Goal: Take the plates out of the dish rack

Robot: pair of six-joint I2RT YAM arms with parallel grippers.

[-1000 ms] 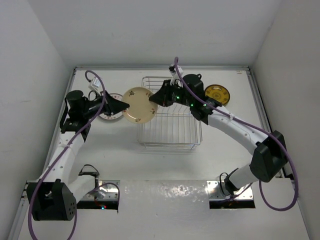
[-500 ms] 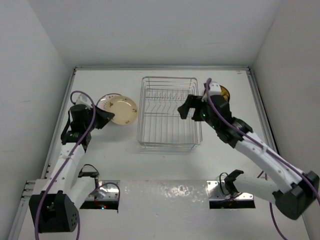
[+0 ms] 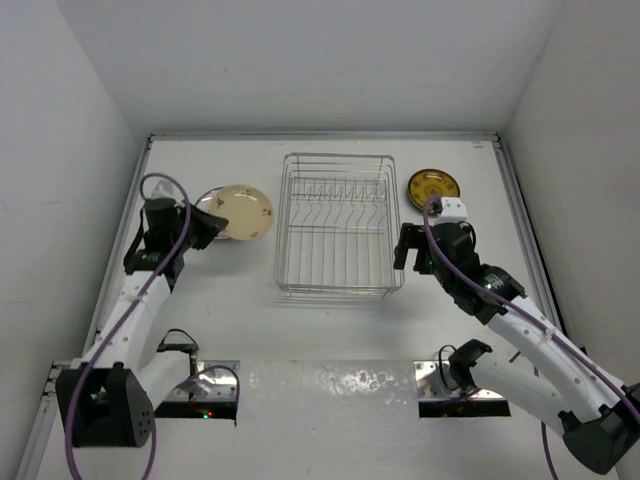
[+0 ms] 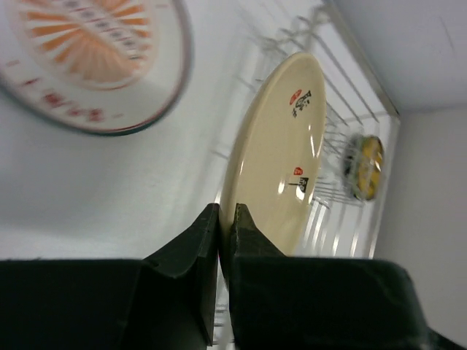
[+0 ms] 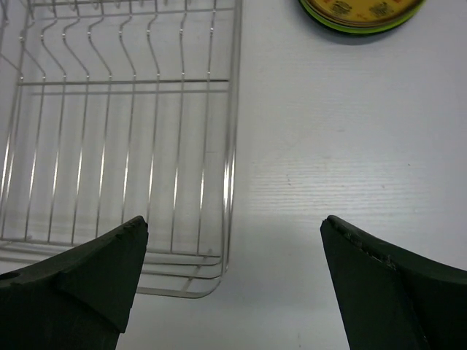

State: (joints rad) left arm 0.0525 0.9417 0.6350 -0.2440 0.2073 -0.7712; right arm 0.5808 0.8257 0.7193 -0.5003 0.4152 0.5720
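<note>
The silver wire dish rack (image 3: 335,225) stands mid-table with no plates in it; its prongs and right rail show in the right wrist view (image 5: 124,131). My left gripper (image 3: 210,229) (image 4: 226,219) is shut on the rim of a cream plate (image 3: 243,210) (image 4: 281,157), held tilted left of the rack. Below the cream plate lies a white plate with an orange sunburst (image 3: 207,199) (image 4: 95,58). A yellow plate with a green rim (image 3: 432,185) (image 5: 361,14) lies right of the rack. My right gripper (image 3: 411,260) (image 5: 233,226) is open, holding nothing, by the rack's near right corner.
Raised white walls border the table on the left, back and right. The table's left edge rail (image 3: 128,230) runs close behind my left arm. Purple cables loop over both arms.
The right gripper let go of the cream plate, opened wide and drew back to the rack's near right corner. The left arm carried the plate leftward over the sunburst plate.
</note>
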